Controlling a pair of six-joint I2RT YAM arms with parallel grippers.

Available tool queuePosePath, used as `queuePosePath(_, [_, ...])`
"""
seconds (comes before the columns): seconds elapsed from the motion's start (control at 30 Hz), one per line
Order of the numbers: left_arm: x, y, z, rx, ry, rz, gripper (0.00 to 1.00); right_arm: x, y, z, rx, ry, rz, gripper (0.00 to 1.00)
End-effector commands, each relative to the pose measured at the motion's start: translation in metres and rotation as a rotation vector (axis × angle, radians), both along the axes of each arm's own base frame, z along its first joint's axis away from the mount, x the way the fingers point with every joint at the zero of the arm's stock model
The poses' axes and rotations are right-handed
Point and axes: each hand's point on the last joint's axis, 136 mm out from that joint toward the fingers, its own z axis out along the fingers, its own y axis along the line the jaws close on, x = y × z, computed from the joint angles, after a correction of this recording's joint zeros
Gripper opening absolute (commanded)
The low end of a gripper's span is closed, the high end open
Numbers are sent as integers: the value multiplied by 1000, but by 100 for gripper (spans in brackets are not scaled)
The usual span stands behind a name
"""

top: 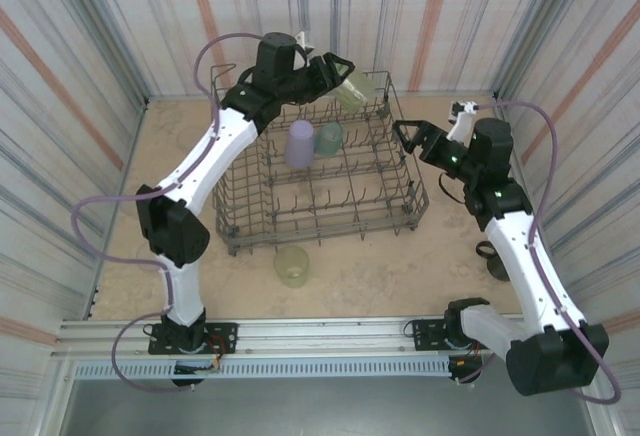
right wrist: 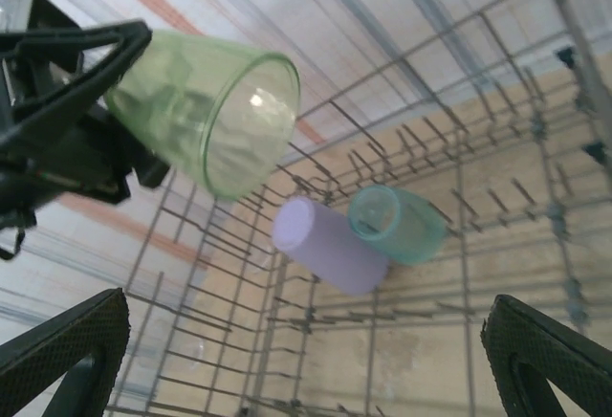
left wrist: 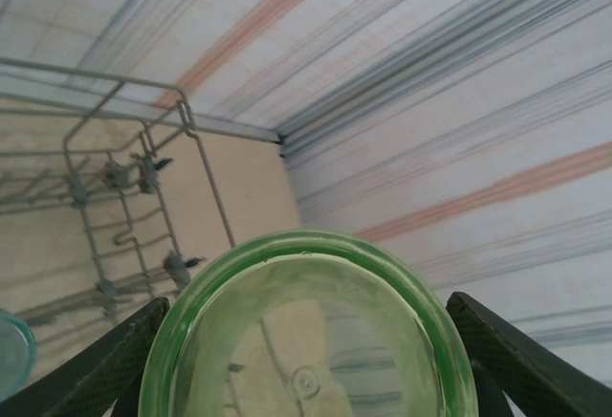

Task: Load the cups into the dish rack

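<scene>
Striped walls (top: 90, 46), tan table (top: 400, 266). We log: left claw (top: 336, 72) clamping green cup (top: 354, 90), mouth tilted toward 4 o'clock, above rack (top: 240, 228) at its 12 o'clock rim; right claw (top: 408, 136) wide, empty, at 3 o'clock.

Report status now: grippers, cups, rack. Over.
Left gripper shut on yellow-green cup, above far side of dish rack. Right gripper open, empty, beside rack. Lavender cup, teal cup racked; second yellow-green cup, dark cup on table. Nothing seen blocking.
</scene>
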Motion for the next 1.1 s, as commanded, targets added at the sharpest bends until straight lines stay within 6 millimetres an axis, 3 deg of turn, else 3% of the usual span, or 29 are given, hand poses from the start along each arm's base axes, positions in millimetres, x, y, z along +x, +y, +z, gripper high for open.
queuePosePath(0.0, [2, -11, -1, 146, -98, 2, 0, -20, -21, -13, -72, 29, -57, 99])
queuePosePath(0.13, [5, -27, -11, 255, -151, 3, 0, -33, -30, -20, -101, 40, -87, 99])
queuePosePath(0.37, [20, -44, -52, 351, -135, -15, 0, -48, -41, -33, -107, 59, -119, 99])
queuePosePath(0.83, [43, -57, -105, 477, -152, -16, 0, -56, -51, -60, -118, 109, -143, 99])
queuePosePath(1.07, [51, -69, -115, 482, -198, -23, 0, -57, -53, -65, -113, 119, -141, 99])
